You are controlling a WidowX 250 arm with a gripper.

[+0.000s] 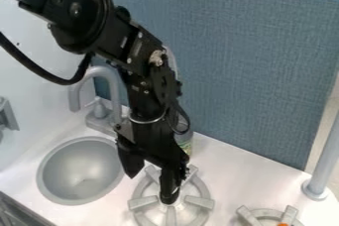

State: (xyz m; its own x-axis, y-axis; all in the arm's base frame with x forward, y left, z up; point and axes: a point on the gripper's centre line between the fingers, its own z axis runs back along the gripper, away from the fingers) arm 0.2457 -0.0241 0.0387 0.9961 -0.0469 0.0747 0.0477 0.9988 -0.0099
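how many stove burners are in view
2. The first burner is below the end effector, right of the sink; the second burner is at the bottom edge, partly cut off. More may lie beyond it.

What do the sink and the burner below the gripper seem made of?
The sink looks like smooth grey plastic or painted metal, with a soft sheen in its bowl. The burner seems molded plastic, with thick, blunt, dull grey prongs, though painted wood is possible.

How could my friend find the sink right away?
Start at the white counter below the blue wall. Look left, in front of the grey faucet. The sink is the round, smooth bowl sunk into the counter; the burner beside it has chunky prongs.
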